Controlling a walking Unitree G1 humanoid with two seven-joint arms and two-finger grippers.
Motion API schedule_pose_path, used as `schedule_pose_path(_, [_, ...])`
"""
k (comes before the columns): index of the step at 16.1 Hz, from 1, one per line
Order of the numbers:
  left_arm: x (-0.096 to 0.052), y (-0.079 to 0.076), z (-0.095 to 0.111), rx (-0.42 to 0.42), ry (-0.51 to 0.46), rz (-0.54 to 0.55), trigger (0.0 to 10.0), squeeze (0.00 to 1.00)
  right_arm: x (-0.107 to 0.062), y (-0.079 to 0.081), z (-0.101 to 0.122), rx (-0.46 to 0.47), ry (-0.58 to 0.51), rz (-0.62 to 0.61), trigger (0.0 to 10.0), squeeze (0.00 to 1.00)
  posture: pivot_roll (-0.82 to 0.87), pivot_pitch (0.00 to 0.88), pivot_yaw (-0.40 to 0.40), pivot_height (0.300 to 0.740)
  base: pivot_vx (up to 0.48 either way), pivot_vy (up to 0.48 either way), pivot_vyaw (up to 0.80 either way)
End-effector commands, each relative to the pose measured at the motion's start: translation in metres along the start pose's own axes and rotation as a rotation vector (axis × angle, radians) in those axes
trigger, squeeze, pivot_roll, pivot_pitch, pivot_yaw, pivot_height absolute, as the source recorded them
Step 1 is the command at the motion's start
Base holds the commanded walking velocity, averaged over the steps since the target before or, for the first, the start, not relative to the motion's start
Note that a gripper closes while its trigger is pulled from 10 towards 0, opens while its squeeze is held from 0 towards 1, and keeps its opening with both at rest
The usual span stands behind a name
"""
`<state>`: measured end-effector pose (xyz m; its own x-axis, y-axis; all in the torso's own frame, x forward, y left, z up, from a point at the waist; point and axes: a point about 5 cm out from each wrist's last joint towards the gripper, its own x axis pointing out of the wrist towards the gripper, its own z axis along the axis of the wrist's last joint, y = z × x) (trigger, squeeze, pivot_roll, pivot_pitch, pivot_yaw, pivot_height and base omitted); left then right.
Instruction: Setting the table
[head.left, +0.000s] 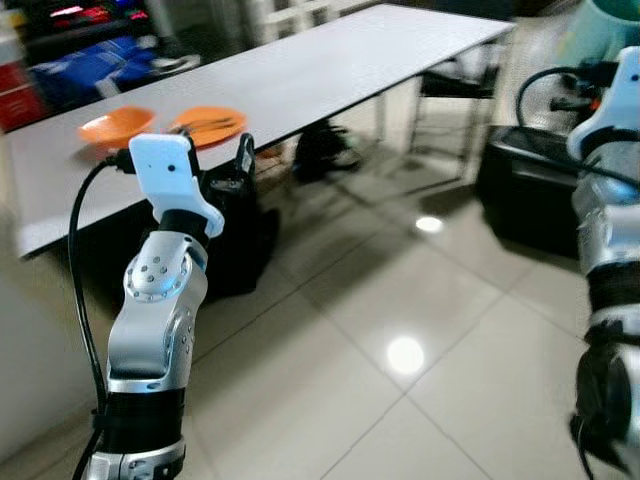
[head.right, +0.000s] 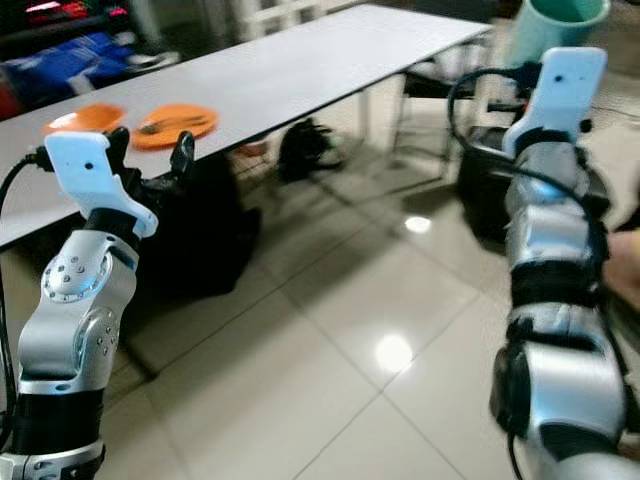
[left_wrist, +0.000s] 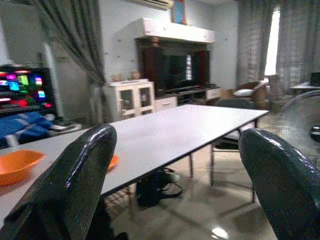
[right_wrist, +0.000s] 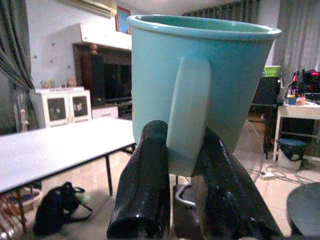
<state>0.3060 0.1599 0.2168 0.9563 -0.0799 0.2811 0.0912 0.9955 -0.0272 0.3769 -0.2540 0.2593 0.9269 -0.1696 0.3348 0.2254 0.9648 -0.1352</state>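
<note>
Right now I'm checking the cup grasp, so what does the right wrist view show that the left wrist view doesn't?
Right wrist view alone: the right gripper shut on the handle of an upright teal cup, with a small desk and a bin beneath it behind.

Left wrist view alone: the left gripper open and holding nothing, an orange bowl on the table, a lit screen and a fan.

Both: the long white table, the dark bag on the floor under it, the white cabinet and curtains.
</note>
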Motion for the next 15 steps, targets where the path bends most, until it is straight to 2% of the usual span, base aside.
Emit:
schedule_pose_path(1, [0.003, 0.002, 0.004, 0.000, -0.012, 0.009, 10.0, 0.00, -0.004, 0.009, -0.005, 0.028, 0.026, 0.031, 10.0, 0.00, -0.17, 0.000, 0.140, 0.740, 0.465, 0.000, 0.00])
schedule_pose_path(2, [0.003, 0.002, 0.003, -0.003, -0.012, 0.016, 10.0, 0.00, -0.010, 0.018, -0.009, 0.037, 0.031, 0.070, 10.0, 0.00, -0.18, 0.000, 0.141, 0.740, 0.461, 0.000, 0.00])
schedule_pose_path(4, [0.003, 0.000, 0.002, -0.005, -0.010, 0.019, 10.0, 0.00, -0.014, 0.022, -0.011, 0.030, 0.038, 0.083, 10.0, 0.00, -0.18, 0.000, 0.141, 0.740, 0.458, 0.000, 0.00])
schedule_pose_path(13, [0.005, 0.002, 0.000, 0.007, -0.010, 0.042, 10.0, 0.00, -0.021, 0.023, -0.009, 0.046, 0.039, 0.086, 10.0, 0.00, -0.18, 0.000, 0.142, 0.740, 0.453, 0.000, 0.00])
schedule_pose_path(15, [0.005, 0.001, 0.000, 0.004, -0.011, 0.042, 10.0, 0.00, -0.022, 0.027, -0.009, 0.046, 0.036, 0.100, 10.0, 0.00, -0.18, 0.000, 0.139, 0.740, 0.450, 0.000, 0.80])
